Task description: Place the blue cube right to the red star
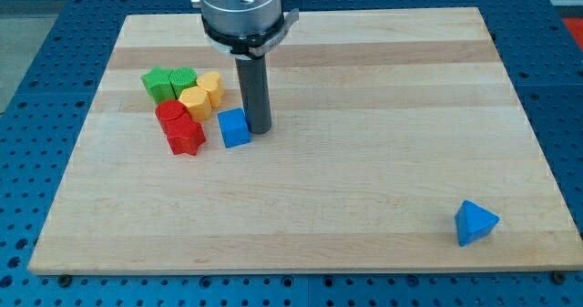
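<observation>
The tabletop point(364, 207) is a pale wooden board that fills most of the view, and it lies on a blue base. My arm comes down from the view's top as a grey cylinder point(244, 11), and below it is the dark rod. There is no pincer on this arm, so there is nothing to be released or clenched; only the rod works.

I take the blue cube point(234, 127) as the landmark. My tip point(260, 129) stands on the tabletop just beside the blue cube, on its right in the view, and it seems to touch the cube's right face.

To the view's left of the blue cube, very near, is the red star point(187, 137), so the cube is already at the star's right side with only a small gap. A second red block point(170, 116) sits just above the star, touching it. Above the cube and a little left are two yellow blocks point(202, 93), and further left two green blocks point(169, 83), all in one tight group. Their shapes I cannot tell well.

Far from the cube, toward the view's bottom right, lies a blue pyramid-like block point(475, 222), alone.
</observation>
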